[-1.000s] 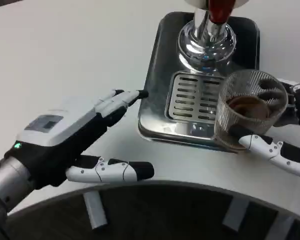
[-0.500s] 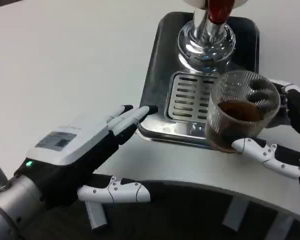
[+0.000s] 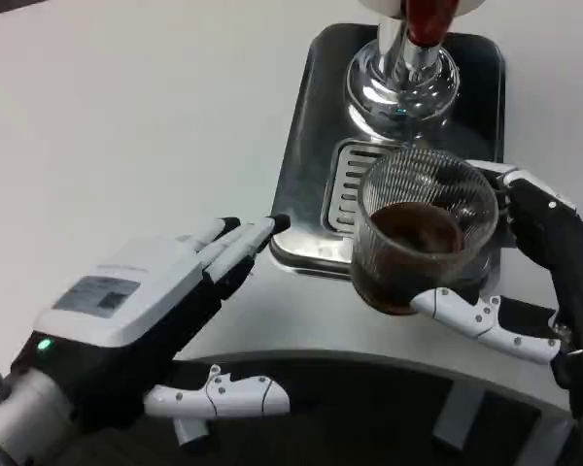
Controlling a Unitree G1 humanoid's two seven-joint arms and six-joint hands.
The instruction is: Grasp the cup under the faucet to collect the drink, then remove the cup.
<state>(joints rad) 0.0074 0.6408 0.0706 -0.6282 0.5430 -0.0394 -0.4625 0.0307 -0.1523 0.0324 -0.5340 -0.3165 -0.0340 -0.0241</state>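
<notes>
A ribbed clear glass cup (image 3: 423,238) holding dark brown drink is lifted above the front of the steel drip tray (image 3: 306,146). My right hand (image 3: 525,272) grips it, fingers round its far side and the thumb under its near side. The chrome faucet column (image 3: 400,83) with a red part on top stands at the back of the tray, and the slotted grate (image 3: 348,189) lies in front of it. My left hand (image 3: 146,311) lies flat and open at the lower left, its fingertips close to the tray's front left corner, holding nothing.
The white table (image 3: 126,126) stretches to the left and behind. Its curved front edge (image 3: 350,357) runs below both hands, with dark floor and pale bars beneath.
My right hand has carried the cup up and to the left, off the tray's right side towards the camera. The left hand has drawn back a little towards the table's edge.
</notes>
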